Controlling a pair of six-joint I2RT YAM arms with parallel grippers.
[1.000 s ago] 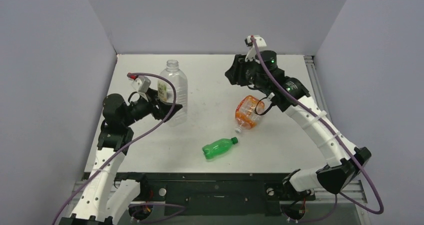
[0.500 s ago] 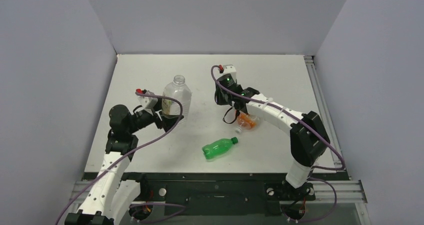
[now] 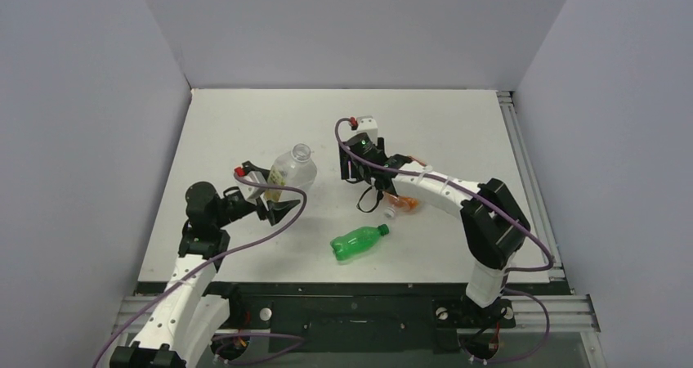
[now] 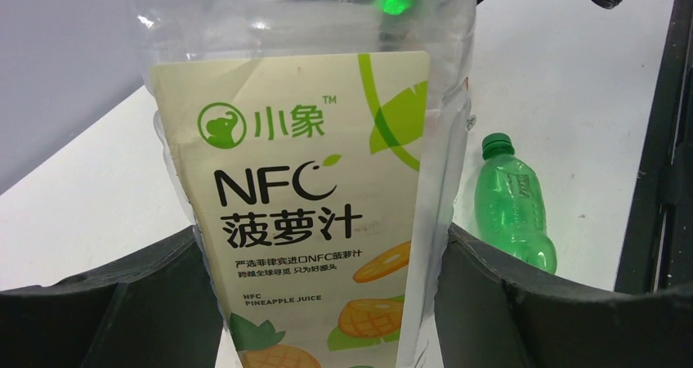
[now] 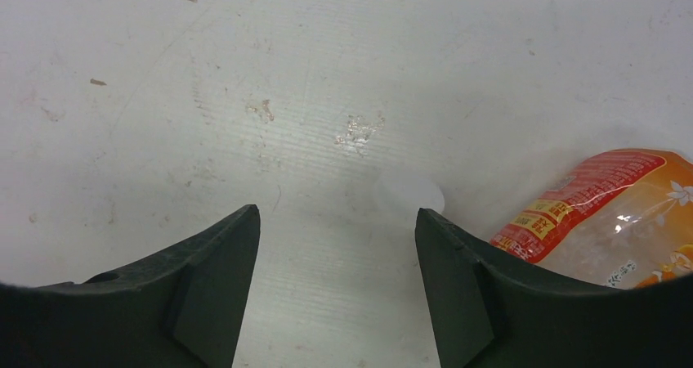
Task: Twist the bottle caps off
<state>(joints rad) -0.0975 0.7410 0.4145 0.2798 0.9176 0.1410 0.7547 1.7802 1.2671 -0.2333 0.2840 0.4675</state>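
Grips the clear bottle between the left fingers, one on each side of its pale label, low on the body. Holds it tilted over the left part of the surface, open neck pointing up toward the back wall. Spreads the right fingers apart close above the bare surface, with nothing between them. Shows a loose white cap lying flat just past the tip of the finger on the right of the wrist view, and the orange bottle on its side just beyond, largely hidden under the right arm from above, a second white cap on its neck. Finds the green bottle on its side nearer the front edge, green cap on, apart from both arms.
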